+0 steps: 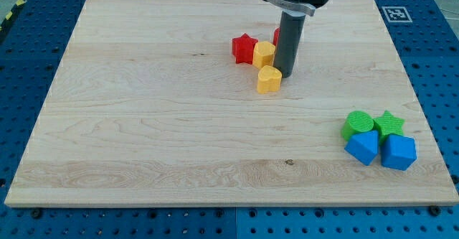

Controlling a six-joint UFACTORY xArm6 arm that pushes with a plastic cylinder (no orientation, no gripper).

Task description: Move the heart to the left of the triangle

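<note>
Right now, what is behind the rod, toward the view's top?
Only a sliver of a red block shows at the left edge of the rod; the rod covers the rest, so its shape can't be told. My tip sits beside the yellow heart.

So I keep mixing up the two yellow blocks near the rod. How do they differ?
The yellow heart has a notched top and a pointed end; the other yellow block looks many-sided, perhaps a hexagon.
The yellow heart lies nearer the view's bottom; the other yellow block lies above it, against the red star.
My tip is just to the heart's right; the other block is beside the rod higher up.
Both share colour and similar size.
</note>
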